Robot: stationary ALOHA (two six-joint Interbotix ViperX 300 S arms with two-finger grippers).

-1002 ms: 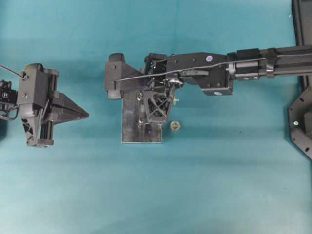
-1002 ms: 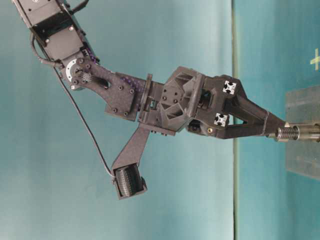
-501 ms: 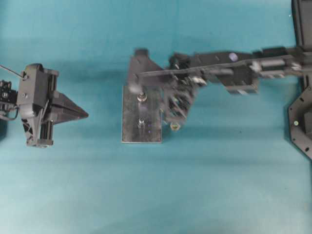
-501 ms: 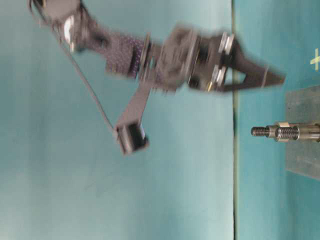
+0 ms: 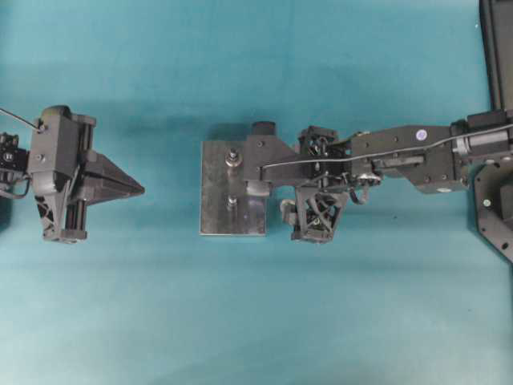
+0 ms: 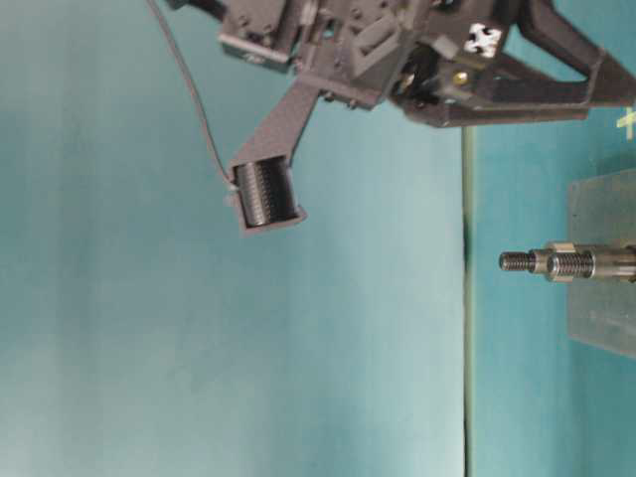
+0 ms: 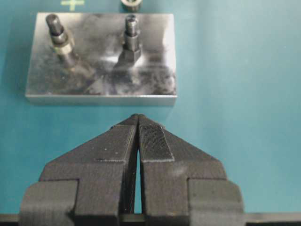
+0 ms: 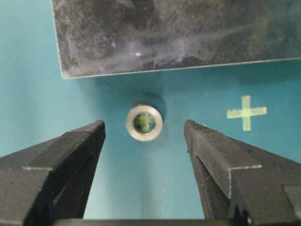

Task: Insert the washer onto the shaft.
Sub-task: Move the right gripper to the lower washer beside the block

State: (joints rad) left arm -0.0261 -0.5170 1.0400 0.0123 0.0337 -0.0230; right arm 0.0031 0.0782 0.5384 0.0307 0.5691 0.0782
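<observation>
A silver washer lies flat on the teal cloth just off the metal plate's edge. My right gripper hangs over it, open wide, one fingertip on each side and nothing touching. In the overhead view the right gripper is right of the plate, which carries two upright threaded shafts. One shaft has a pale ring seated on it; the other shaft has a hex nut at its base. My left gripper is shut and empty, well left of the plate.
A green tape cross marks the cloth beside the washer. Black frame parts stand at the table's right edge. Open teal cloth surrounds the plate on the near and far sides.
My right gripper left the shaft, leaving a ring on it, sank a little and swung right of the plate to hang over the loose washer, jaws opening wider. The left arm has not moved.
</observation>
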